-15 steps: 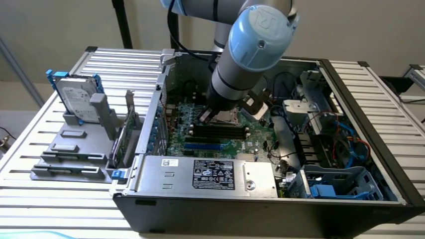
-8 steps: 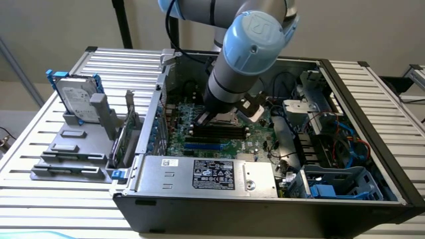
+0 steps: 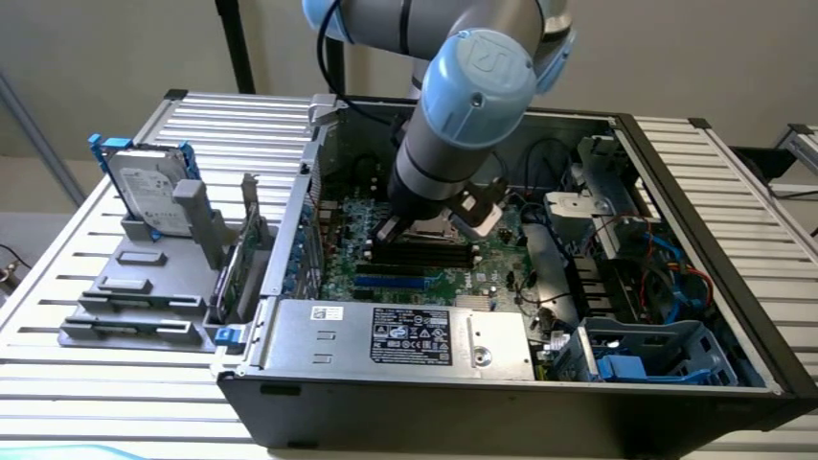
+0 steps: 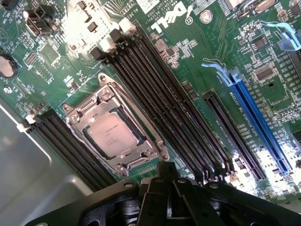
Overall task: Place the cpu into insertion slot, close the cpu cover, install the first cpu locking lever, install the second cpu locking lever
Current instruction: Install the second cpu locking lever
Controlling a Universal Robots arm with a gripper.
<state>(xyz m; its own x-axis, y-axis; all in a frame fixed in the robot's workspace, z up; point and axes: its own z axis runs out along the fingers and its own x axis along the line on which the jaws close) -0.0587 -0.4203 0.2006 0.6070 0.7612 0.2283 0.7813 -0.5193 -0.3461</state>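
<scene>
Cpu (image 4: pixel 113 135), silver-grey square, sits flat in the slot (image 4: pixel 114 132) on the green board. Silver cover (image 4: pixel 151 147) lies closed over it, framing the chip through its window, between black memory slots.

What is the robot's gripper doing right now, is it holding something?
Gripper: shut, holding nothing, just above the green board next to the chip, which sits in its socket under the metal cover.
</scene>
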